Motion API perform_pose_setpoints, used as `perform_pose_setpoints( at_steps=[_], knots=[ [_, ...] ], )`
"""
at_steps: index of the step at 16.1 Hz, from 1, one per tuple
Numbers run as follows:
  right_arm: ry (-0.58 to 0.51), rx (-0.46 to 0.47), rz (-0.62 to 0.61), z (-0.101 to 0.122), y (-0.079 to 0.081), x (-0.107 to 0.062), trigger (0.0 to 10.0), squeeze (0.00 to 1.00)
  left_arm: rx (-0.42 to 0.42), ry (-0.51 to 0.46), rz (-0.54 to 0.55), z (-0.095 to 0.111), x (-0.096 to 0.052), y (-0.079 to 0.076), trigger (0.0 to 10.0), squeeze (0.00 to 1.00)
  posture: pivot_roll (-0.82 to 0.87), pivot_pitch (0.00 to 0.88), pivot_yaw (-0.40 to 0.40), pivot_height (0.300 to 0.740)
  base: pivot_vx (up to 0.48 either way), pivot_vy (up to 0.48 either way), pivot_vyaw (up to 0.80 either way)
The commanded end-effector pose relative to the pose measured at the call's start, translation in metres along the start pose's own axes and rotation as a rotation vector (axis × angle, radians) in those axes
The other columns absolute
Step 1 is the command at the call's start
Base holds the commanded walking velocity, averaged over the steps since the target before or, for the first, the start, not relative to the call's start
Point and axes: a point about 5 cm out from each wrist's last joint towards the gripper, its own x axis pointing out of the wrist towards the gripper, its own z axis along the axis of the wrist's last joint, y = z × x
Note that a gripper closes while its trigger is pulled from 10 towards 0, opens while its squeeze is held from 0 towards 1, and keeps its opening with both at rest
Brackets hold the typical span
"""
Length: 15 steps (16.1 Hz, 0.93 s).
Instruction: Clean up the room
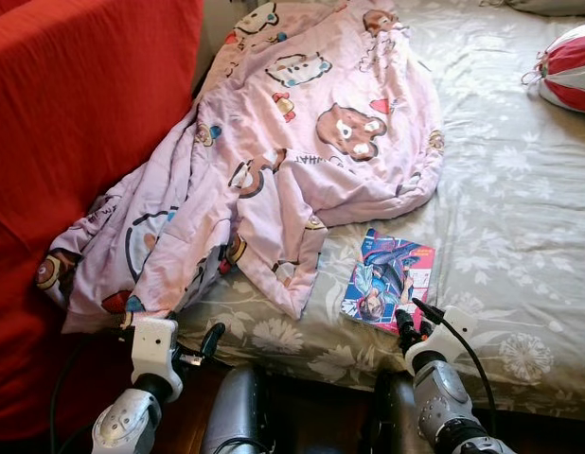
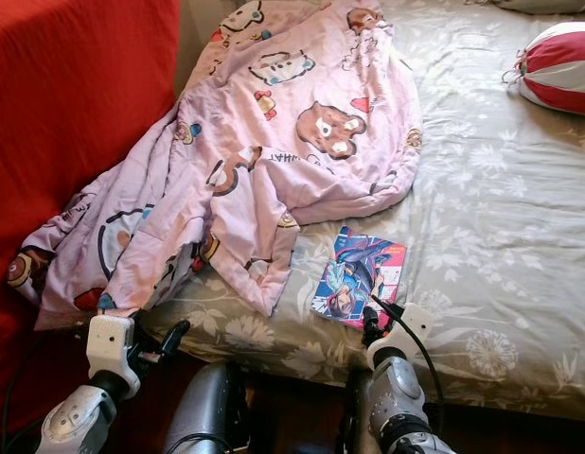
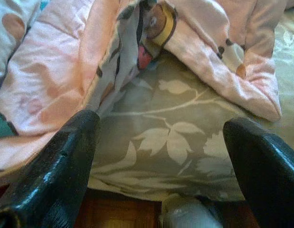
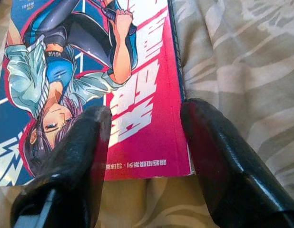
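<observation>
A: We face one bed under a grey-green leaf-print sheet, with one crumpled pink cartoon-bear quilt spilling off its near-left edge, probably just thrown there.

B: And one red-and-white striped cushion at the far right. One glossy comic book lies flat near the front edge, easy for us to reach.

A: Our right tool hovers narrowly open over its corner; our left tool gapes wide at the quilt's hem.
</observation>
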Motion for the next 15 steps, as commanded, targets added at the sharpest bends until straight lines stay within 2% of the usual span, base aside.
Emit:
perform_pose_setpoints(
  at_steps=[1,4,8,13,15],
  knots=[
    [0.056,0.016,-0.016,-0.015,-0.003,-0.005,10.0,0.00,0.028,0.023,0.000,-0.001,-0.005,0.004,10.0,0.00,0.23,0.227,0.098,0.577,0.000,0.000,0.00],
    [0.064,0.054,-0.032,-0.017,-0.005,-0.006,10.0,0.00,0.036,0.027,0.003,0.000,-0.005,0.005,10.0,0.00,0.23,0.227,0.101,0.577,0.000,0.000,0.00],
    [0.096,0.195,-0.060,-0.026,-0.010,-0.010,10.0,0.00,0.048,0.029,-0.015,0.000,-0.004,0.001,10.0,0.00,0.23,0.225,0.105,0.577,0.000,0.000,0.00],
    [0.119,0.292,-0.014,-0.032,-0.006,-0.011,10.0,0.00,0.062,0.035,-0.016,-0.001,-0.006,0.002,10.0,0.00,0.24,0.226,0.107,0.577,0.000,0.000,0.00],
    [0.118,0.369,0.002,-0.033,-0.006,-0.011,10.0,0.00,0.063,0.034,-0.018,-0.002,-0.006,0.002,10.0,0.00,0.24,0.225,0.108,0.577,0.000,0.000,0.00]
  ],
)
